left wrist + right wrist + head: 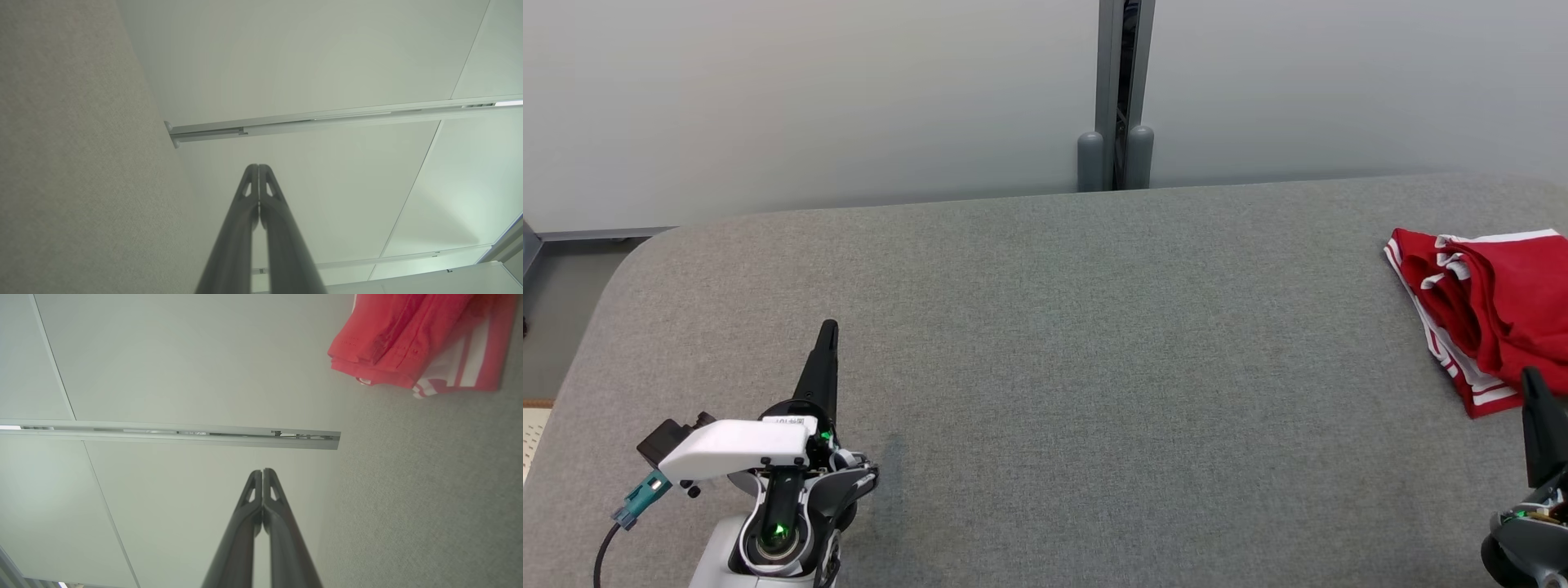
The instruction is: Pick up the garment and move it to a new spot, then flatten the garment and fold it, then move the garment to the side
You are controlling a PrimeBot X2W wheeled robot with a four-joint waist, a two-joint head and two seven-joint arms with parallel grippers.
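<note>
While red garment lies at right edge of grey fabric surface, pale wall behind; both jaws closed, empty.

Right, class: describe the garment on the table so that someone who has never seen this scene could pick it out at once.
Start with the wide grey table in front of the pale wall. Go to its right side, just beyond the right gripper. There lies the garment, a loosely folded bundle, bright red with white stripes against the plain grey cloth.
</note>
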